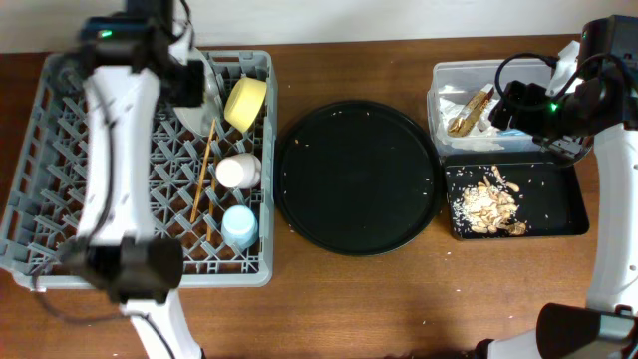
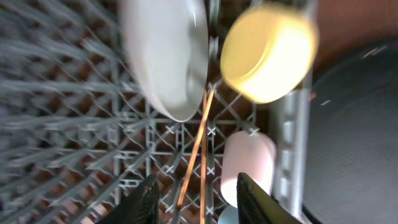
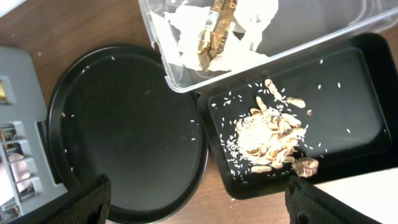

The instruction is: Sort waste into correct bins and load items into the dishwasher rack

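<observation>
Rack (image 1: 40,204), grey pegged lattice, sits at table L side and holds all dishware. Plate (image 2: 165,56), pale grey-green, stands on edge between pegs near rack's far R corner; it is motion-blurred in L wrist view. Yellow bowl (image 1: 246,102) is tilted on its side just R of plate, near rack's R wall. Two chopsticks (image 1: 203,172) lie side by side on lattice, running from below plate toward near side. Pink cup (image 1: 239,172) sits among pegs just R of chopsticks. Light-blue cup (image 1: 239,225) is just beside it on the near side.

L gripper (image 2: 196,183): fingers (image 2: 146,199) spread, nothing between pads. It hangs over rack above chopsticks, w/ plate and bowl ahead.

Round black tray (image 1: 359,178) sits at table ctr, between rack and bins, w/ a few pale crumbs on it.

Clear tub (image 1: 436,100) is at far R and contains crumpled white napkins (image 3: 249,37) w/ brown-gold wrapper (image 3: 214,28) on top. Black rect. tray (image 1: 558,194) sits against tub's near side. Food scraps (image 3: 270,140), tan flakes plus white grains, are piled L of ctr, w/ loose grains scattered around.

R gripper (image 3: 198,190): fingers (image 3: 87,205) wide apart, empty. R wrist view places it above the point where tub, rect. tray and round tray meet. Overhead view shows R arm over tub's R end.
</observation>
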Robot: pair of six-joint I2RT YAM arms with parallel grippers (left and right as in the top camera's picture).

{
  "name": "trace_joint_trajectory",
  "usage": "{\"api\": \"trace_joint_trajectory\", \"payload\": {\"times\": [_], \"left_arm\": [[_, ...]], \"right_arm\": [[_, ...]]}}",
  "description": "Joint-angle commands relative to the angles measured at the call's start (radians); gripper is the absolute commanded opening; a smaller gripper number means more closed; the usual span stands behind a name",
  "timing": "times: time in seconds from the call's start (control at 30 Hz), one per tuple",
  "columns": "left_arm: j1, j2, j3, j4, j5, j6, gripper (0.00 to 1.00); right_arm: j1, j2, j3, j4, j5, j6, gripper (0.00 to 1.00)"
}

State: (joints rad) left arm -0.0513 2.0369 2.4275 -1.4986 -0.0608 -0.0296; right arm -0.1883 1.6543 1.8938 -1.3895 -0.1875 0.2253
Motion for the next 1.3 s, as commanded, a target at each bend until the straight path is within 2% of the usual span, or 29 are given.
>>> {"api": "trace_joint_trajectory", "payload": {"times": [0.0, 0.13, 0.23, 0.37, 0.47, 0.6, 0.7, 0.8, 1.0, 1.13, 1.27], "left_arm": [[0.002, -0.170, 0.025, 0.021, -0.007, 0.000, 0.99], [0.002, -0.217, 0.025, 0.013, -0.008, 0.000, 0.99], [0.002, -0.217, 0.024, 0.005, -0.008, 0.000, 0.99], [0.002, -0.217, 0.023, -0.002, -0.007, 0.000, 0.99], [0.002, -0.217, 0.023, -0.002, -0.007, 0.000, 0.99], [0.002, -0.217, 0.023, -0.002, -0.007, 0.000, 0.99], [0.002, -0.217, 0.023, -0.002, -0.007, 0.000, 0.99], [0.002, -0.217, 0.023, -0.002, -0.007, 0.000, 0.99], [0.002, -0.217, 0.023, -0.002, -0.007, 0.000, 0.99], [0.002, -0.217, 0.023, -0.002, -0.007, 0.000, 0.99], [0.002, -0.217, 0.023, -0.002, -0.007, 0.000, 0.99]], "right_arm": [[-0.001, -0.084, 0.006, -0.018, -0.037, -0.072, 0.89], [-0.001, -0.296, 0.007, -0.024, 0.002, -0.124, 0.90], [-0.001, -0.441, 0.007, -0.024, 0.030, -0.120, 0.98], [-0.001, -0.598, 0.007, -0.025, 0.031, -0.121, 0.98], [-0.001, -0.649, 0.007, -0.031, 0.033, -0.122, 0.98], [-0.002, -0.666, 0.006, -0.135, 0.168, -0.121, 0.99], [-0.003, -0.667, -0.068, -0.040, 0.175, -0.126, 0.98], [0.014, -0.749, -0.317, 0.198, 0.177, -0.153, 0.98], [0.090, -1.086, -1.061, 0.833, 0.081, -0.158, 0.98], [0.111, -1.319, -1.457, 1.155, 0.037, -0.159, 0.99], [0.150, -1.538, -1.761, 1.374, 0.037, -0.158, 0.99]]}}
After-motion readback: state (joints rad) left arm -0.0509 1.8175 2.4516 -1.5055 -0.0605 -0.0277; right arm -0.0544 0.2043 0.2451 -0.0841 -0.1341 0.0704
